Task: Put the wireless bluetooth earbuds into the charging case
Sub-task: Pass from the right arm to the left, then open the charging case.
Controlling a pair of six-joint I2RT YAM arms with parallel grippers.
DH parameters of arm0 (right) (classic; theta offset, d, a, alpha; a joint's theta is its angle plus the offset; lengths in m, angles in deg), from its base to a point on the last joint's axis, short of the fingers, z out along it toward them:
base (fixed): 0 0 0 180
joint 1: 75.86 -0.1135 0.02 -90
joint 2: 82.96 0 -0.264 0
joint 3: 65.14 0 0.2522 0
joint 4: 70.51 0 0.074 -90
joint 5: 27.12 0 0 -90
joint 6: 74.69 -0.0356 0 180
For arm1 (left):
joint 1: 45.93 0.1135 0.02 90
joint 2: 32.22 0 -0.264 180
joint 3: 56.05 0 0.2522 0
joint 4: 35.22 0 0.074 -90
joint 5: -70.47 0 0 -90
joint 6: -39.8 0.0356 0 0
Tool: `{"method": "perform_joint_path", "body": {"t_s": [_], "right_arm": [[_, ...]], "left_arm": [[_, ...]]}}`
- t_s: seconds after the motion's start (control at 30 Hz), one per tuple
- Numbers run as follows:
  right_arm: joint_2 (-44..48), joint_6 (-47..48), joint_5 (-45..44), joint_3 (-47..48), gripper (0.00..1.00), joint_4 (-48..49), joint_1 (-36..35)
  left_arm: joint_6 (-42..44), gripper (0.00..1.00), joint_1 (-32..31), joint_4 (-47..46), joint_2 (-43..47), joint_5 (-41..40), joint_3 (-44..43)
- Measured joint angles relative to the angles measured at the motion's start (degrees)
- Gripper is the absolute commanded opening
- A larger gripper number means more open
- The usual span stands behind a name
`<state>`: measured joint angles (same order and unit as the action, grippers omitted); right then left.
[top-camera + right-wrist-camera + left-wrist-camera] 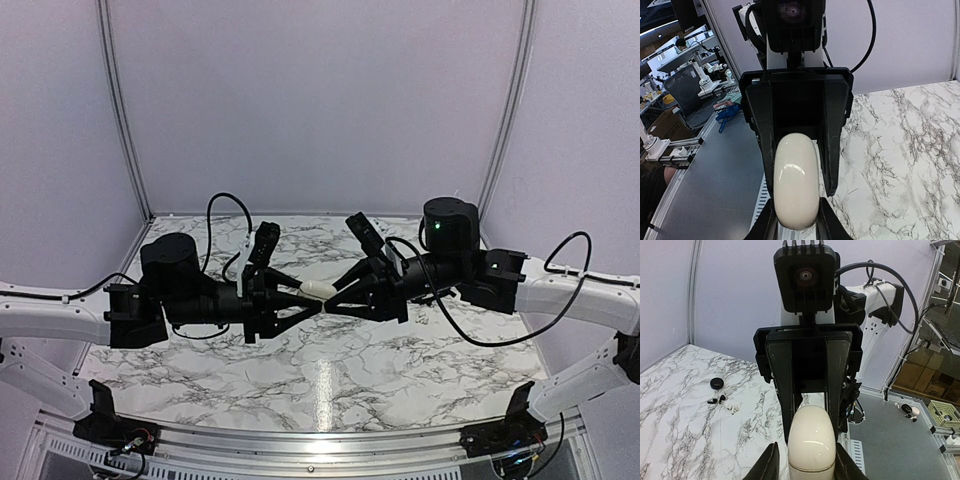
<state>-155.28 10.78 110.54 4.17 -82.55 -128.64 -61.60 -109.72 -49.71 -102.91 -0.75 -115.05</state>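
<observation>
The cream-white charging case (318, 290) hangs in mid-air over the middle of the table, lid down, pinched from both ends. My right gripper (336, 294) is shut on one end, both fingers tight against the case (796, 190). My left gripper (299, 292) is closed round the other end of the case (811, 445). Its right finger presses the case and a thin gap shows at its left finger (771, 462). The earbuds (715, 401), tiny black pieces, lie on the marble far to the left in the left wrist view.
A black round puck (716, 383) and two small white pieces (730, 407) lie beside the earbuds. The marble table (330, 380) is walled by white panels at the back and sides. Cables loop off both arms above it.
</observation>
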Motion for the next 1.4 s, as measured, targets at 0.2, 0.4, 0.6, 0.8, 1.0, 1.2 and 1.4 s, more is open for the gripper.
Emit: {"method": "perform_joint_path", "body": {"t_s": [0.2, 0.4, 0.6, 0.8, 1.0, 1.2, 1.4], "right_arm": [[0.1, 0.0, -0.4, -0.3, 0.07, 0.0, 0.0], [0.2, 0.1, -0.5, -0.3, 0.45, -0.1, 0.0], [0.9, 0.7, -0.7, -0.3, 0.6, -1.0, 0.5], [0.6, 1.1, -0.6, 0.5, 0.62, -2.7, 0.7], [-1.0, 1.2, -1.4, 1.7, 0.62, -3.7, 0.7], [-2.1, 1.2, -2.9, 2.9, 0.6, -4.9, 0.7], [-2.1, 1.0, -3.3, 2.9, 0.59, -5.4, 1.0]], "left_arm": [[0.2, 0.14, 0.0, -0.2, -0.4, 0.7, 0.0], [0.1, 0.03, 0.0, -0.2, -0.4, 0.7, 0.0], [1.0, 0.0, 0.1, -0.3, -0.4, -0.2, 1.1], [2.6, 0.0, 0.1, -0.2, -0.4, 0.3, 1.9], [3.6, 0.0, 0.1, -0.2, -0.4, 1.2, 1.9], [4.6, 0.0, 0.1, -0.2, -0.4, 2.3, 1.9], [5.4, 0.0, 0.1, -0.2, -0.4, 2.8, 2.1]]}}
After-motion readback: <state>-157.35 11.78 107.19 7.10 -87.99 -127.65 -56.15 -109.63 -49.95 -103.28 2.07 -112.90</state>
